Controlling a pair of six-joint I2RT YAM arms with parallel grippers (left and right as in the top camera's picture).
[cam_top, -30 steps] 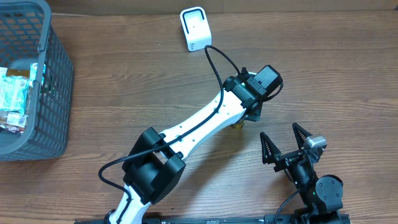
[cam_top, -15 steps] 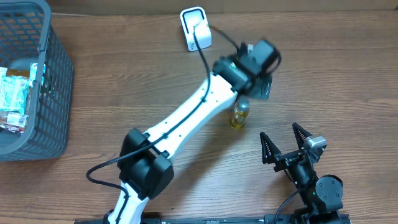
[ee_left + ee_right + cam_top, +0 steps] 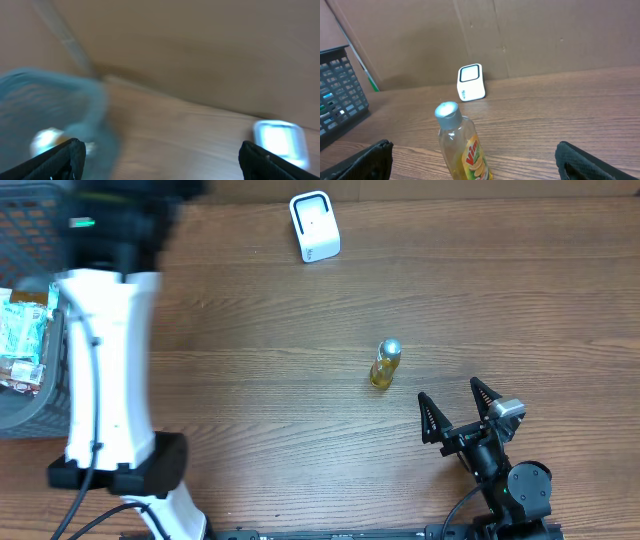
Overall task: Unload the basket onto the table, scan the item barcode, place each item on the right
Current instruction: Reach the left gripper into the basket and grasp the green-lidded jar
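From overhead, the bottle [image 3: 384, 366] stood alone on the counter [image 3: 250, 380], well apart from the scanner [image 3: 314, 226] at the far edge and the basket [image 3: 35, 410] at left. The blurred left arm [image 3: 105, 350] reached over the basket, and the right gripper [image 3: 462, 412] sat near the bottle, jaws apart. The smeared left wrist view showed the left gripper [image 3: 160, 155] spread wide and empty. In the right wrist view the bottle stood upright ahead of the open fingers, with the scanner behind.

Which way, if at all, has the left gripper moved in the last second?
Yes. The left gripper swung left from over the bottle, away from the scanner, across to the basket.
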